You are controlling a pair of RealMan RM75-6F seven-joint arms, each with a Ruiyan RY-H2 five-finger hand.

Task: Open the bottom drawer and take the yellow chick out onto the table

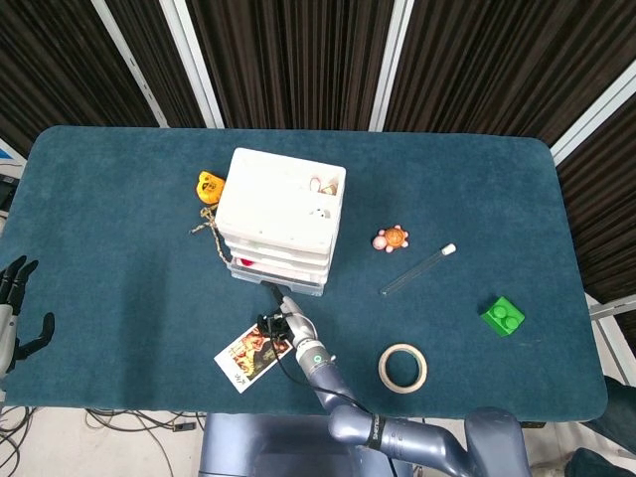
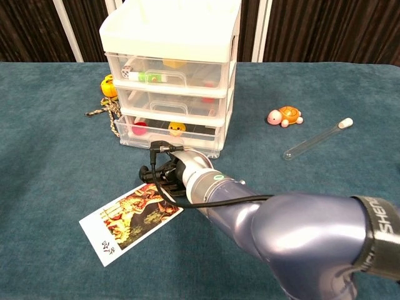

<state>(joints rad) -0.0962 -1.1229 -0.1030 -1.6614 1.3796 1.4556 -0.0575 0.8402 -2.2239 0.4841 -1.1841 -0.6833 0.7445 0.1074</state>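
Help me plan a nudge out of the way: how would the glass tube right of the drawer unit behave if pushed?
The glass tube lies flat on the cloth, so it would probably roll sideways. It looks thin and clear, likely light and fragile. Its white cap may make it curve.

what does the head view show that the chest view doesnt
Only the head view shows the left hand open at the table's left edge, the green block, the tape roll and the small items in the cabinet's top tray. Only the chest view shows the drawer fronts, with the yellow chick inside the bottom drawer. Both show the drawer cabinet, the right hand at its base, the picture card, the turtle toy and the test tube.
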